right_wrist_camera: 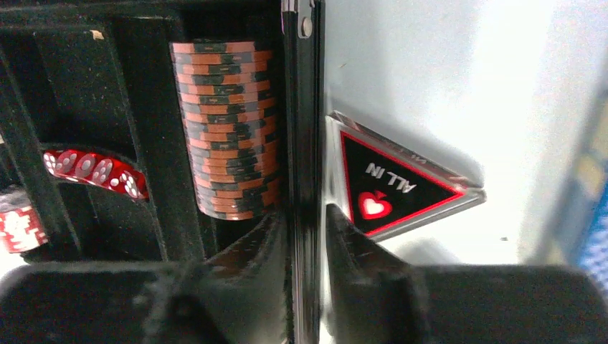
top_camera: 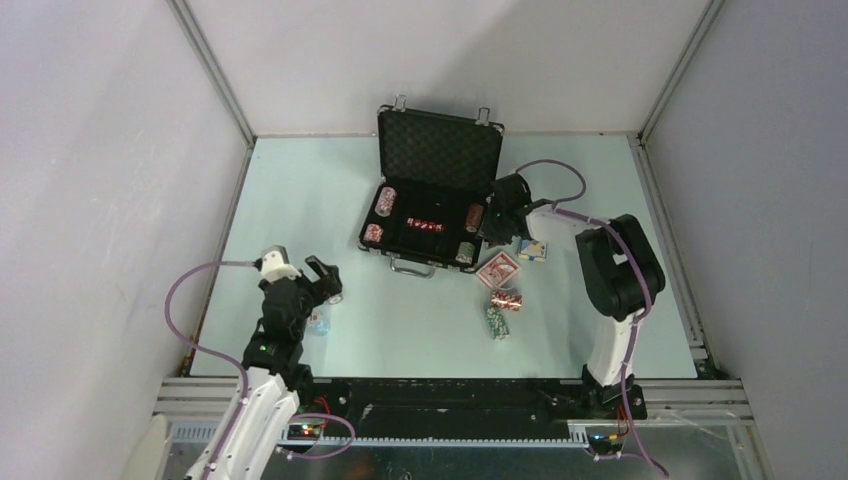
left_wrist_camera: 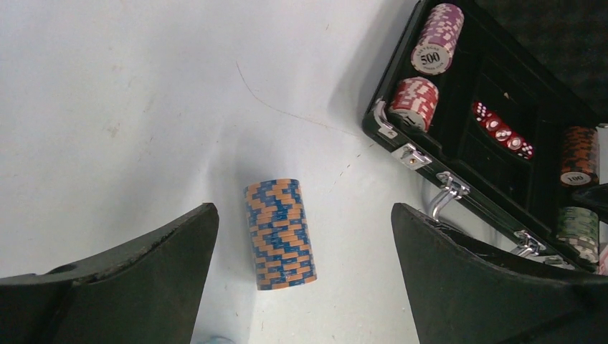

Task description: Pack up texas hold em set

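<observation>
Top: case [top_camera: 438,150] open mid-counter [top_camera: 600,330], long axis left-right, lid up at far side, handle nearward.
Left wrist: left jaws spread astride blue-orange stack [left_wrist_camera: 279,233] on its side, axis along jaws.
Right wrist: right jaws opening over case wall; triangle [right_wrist_camera: 391,186] just outside.

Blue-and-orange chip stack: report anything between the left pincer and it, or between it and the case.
Nothing visible blocks the grasp: the chip stack lies on its side between the open fingers of the left pincer. Toward the briefcase there is only bare table, then the case's front wall to lift over.
</observation>
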### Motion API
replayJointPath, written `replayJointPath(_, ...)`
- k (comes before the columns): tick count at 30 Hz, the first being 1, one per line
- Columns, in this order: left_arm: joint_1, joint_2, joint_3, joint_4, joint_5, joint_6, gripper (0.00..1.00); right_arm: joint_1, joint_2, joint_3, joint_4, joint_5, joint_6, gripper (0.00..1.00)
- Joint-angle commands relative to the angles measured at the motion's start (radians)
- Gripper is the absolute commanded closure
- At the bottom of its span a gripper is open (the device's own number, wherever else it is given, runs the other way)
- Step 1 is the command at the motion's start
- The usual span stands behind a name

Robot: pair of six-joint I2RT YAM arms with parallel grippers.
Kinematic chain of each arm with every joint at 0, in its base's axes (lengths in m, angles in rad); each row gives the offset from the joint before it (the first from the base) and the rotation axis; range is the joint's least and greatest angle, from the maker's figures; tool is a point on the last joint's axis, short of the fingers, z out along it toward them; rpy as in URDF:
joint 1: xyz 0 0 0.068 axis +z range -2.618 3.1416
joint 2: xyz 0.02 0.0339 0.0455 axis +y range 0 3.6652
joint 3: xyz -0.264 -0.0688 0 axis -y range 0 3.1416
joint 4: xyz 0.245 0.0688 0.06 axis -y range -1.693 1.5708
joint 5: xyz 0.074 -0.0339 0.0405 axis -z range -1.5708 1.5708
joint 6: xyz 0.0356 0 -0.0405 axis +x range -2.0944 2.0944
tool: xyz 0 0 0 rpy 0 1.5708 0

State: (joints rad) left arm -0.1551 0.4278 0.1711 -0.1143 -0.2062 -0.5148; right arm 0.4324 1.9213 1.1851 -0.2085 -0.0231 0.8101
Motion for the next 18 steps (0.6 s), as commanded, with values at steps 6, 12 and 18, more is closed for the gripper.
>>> replayJointPath(6,-0.001,0.064,0.054,0.021,-0.027,0.014,0.01,-0.027,-0.227,-0.026,-0.024,0.054,-0.145,0.49)
replayJointPath(12,-0.025,0.182,0.153,-0.102,-0.085,-0.054,0.06,-0.015,-0.392,-0.122,-0.001,0.092,-0.196,0.44)
replayJointPath(18,-0.073,0.401,0.26,-0.249,-0.09,-0.097,0.08,-0.002,-0.565,-0.279,0.073,0.08,-0.209,0.44)
